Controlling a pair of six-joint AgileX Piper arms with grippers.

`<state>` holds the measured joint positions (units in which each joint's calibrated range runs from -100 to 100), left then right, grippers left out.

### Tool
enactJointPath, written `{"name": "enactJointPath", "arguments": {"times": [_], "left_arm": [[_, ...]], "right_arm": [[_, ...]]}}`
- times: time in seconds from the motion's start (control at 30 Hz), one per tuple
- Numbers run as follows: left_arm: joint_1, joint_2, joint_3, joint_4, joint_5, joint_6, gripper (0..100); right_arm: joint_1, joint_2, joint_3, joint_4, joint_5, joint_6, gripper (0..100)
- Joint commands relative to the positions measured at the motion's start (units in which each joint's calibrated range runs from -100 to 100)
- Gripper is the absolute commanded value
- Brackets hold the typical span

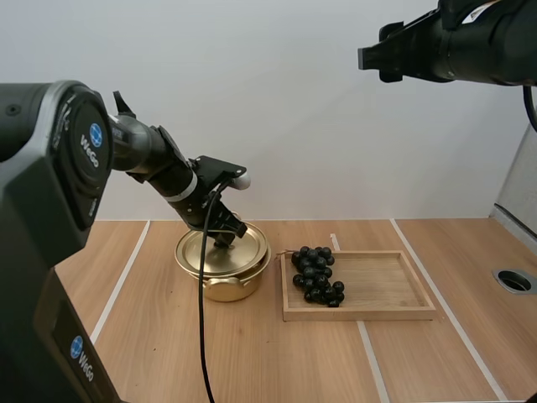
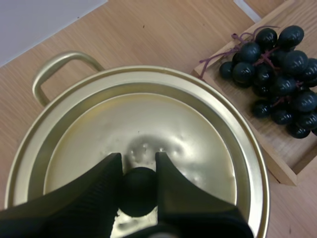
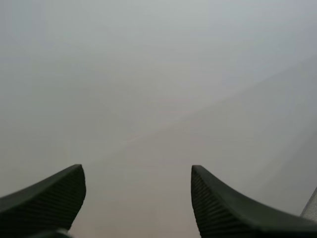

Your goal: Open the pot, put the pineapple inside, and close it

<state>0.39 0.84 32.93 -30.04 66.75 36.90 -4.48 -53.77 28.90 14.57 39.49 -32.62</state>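
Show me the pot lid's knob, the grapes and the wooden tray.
knob (image 2: 138, 191): left wrist view, its black top.
grapes (image 2: 280, 83): left wrist view, bunch's middle.
wooden tray (image 1: 382, 284): high view, bare floor.

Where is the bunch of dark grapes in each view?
High view: bunch of dark grapes at the wooden tray's left end, right of the gold metal pot.
Left wrist view: grapes on the tray's corner, beside the pot's rim.
Right wrist view: open right fingers facing a blank pale surface.
Shared landmark: the pot's gold lid, left fingers pinching its black knob.
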Motion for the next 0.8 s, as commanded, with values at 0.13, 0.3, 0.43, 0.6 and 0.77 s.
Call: {"name": "enactJointPath", "arguments": {"times": [0.13,0.3,0.43,0.6,0.77], "left_arm": [[-2.03,0.1,0.2,-2.4,-3.9,0.8,0],[-3.57,0.1,0.2,-2.2,-6.6,0.8,0],[-3.56,0.1,0.2,0.4,-7.5,0.0,0],[-3.56,0.1,0.2,3.1,-6.6,-2.0,0],[-3.56,0.1,0.2,3.6,-3.3,-2.6,0]], "right_arm": [[-0.2,-0.1,0.0,0.1,-0.4,0.0,100],[-0.2,-0.2,0.0,0.1,-0.2,0.0,100],[-0.2,-0.2,0.0,-0.4,0.2,-0.1,100],[-0.2,-0.2,0.0,-0.4,0.2,-0.1,100],[-0.2,-0.2,0.0,-0.4,0.2,-0.1,100]]}}
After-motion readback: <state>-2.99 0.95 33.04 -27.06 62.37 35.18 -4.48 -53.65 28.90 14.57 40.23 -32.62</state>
